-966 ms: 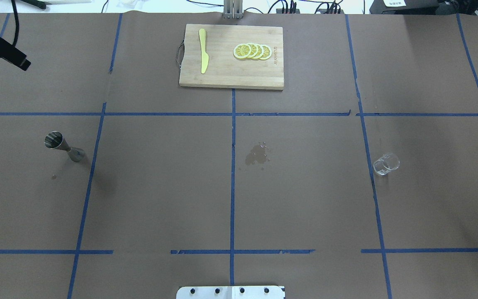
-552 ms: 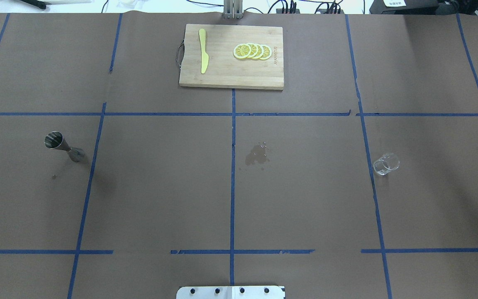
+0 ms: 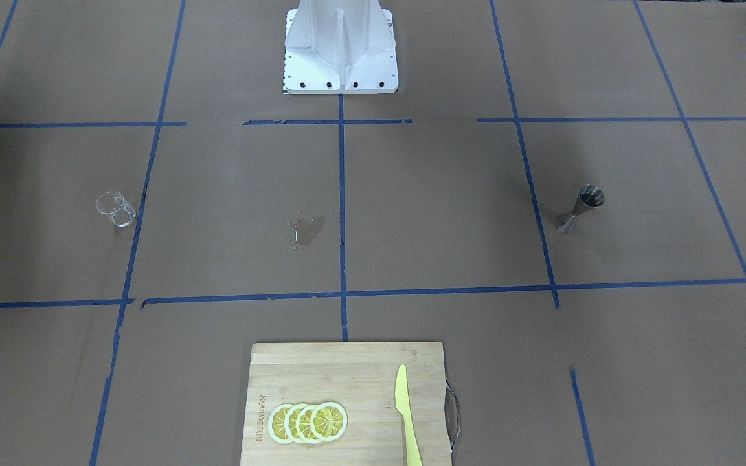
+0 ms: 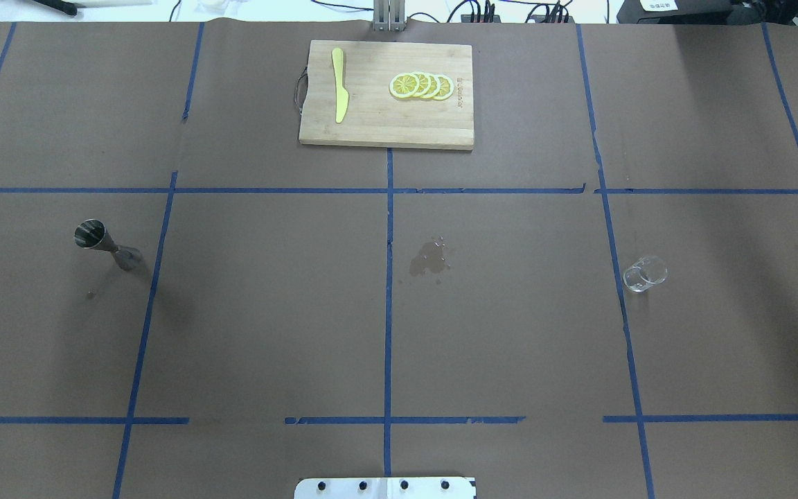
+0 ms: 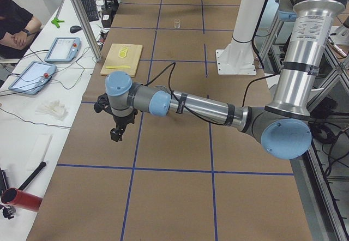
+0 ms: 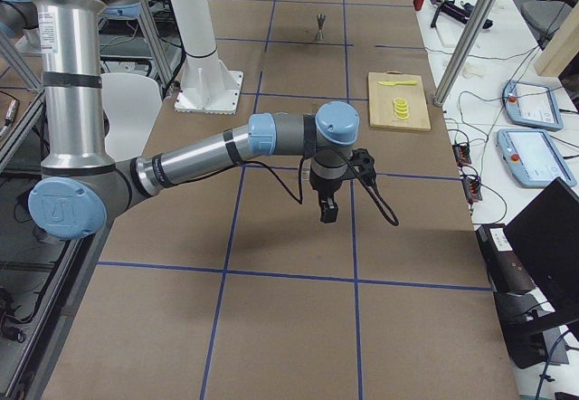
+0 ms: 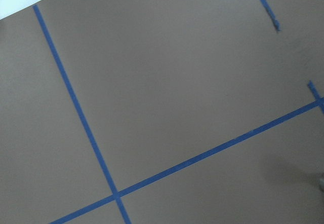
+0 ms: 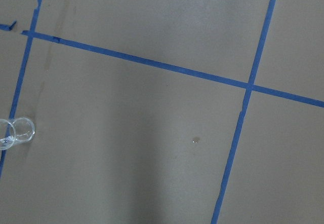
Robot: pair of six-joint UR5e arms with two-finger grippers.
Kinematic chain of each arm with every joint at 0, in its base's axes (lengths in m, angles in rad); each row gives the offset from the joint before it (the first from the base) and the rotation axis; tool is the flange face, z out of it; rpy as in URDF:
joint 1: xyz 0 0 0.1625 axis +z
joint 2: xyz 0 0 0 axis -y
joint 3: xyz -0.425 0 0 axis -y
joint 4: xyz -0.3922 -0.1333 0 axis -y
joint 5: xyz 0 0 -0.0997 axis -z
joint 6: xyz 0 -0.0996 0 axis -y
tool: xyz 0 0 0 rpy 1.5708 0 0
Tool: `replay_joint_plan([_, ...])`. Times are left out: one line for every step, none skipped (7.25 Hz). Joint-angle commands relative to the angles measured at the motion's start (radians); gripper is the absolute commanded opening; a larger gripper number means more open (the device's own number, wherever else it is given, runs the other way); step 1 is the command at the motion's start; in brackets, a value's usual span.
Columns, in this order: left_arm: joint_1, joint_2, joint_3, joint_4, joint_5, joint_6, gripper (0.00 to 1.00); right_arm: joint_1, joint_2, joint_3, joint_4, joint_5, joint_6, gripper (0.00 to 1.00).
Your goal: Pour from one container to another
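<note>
Across the counter (image 4: pixel 267 312), brown paper (image 4: pixel 510 333) gridded in blue tape (image 4: pixel 386 312), cutting board (image 4: pixel 371 125) with lettering too small to read, jigger (image 4: pixel 104 244) upright well left of the board, glass (image 4: pixel 644 274) well right, left pincer (image 5: pixel 116 133) and right pincer (image 6: pixel 327 211) above the paper, grip impossible to tell

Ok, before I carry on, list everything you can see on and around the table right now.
Jigger: one, steel, upright, robot's left side.
Glass cup: one, clear, robot's right side.
Wet patch: one, dark, centre.
Cutting board: one, wooden, far edge, centre.
Knife: one, yellow, on the board.
Lemon slices: four, yellow, overlapping on the board.
Tape lines: blue grid across the brown table cover.
Left gripper: one, black, above bare cover; cannot tell how its fingers stand.
Right gripper: one, black, likewise.
</note>
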Motion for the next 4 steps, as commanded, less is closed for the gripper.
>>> replay_joint_plan([-0.029, 0.093, 0.001, -0.017, -0.001, -0.031, 1.00, 0.004, -0.046, -0.033, 0.057, -0.027, 0.009, 1.00])
replay_joint_plan([-0.029, 0.101, -0.001, -0.017, 0.004, -0.055, 1.00, 0.039, -0.046, -0.089, 0.078, -0.018, 0.007, 1.00])
replay_joint_plan([-0.028, 0.110, 0.011, -0.017, 0.001, -0.089, 1.00, 0.048, -0.050, -0.116, 0.086, -0.018, 0.010, 1.00])
replay_joint_plan([-0.028, 0.122, 0.005, -0.023, 0.001, -0.156, 1.00, 0.066, -0.049, -0.145, 0.087, -0.015, 0.010, 1.00])
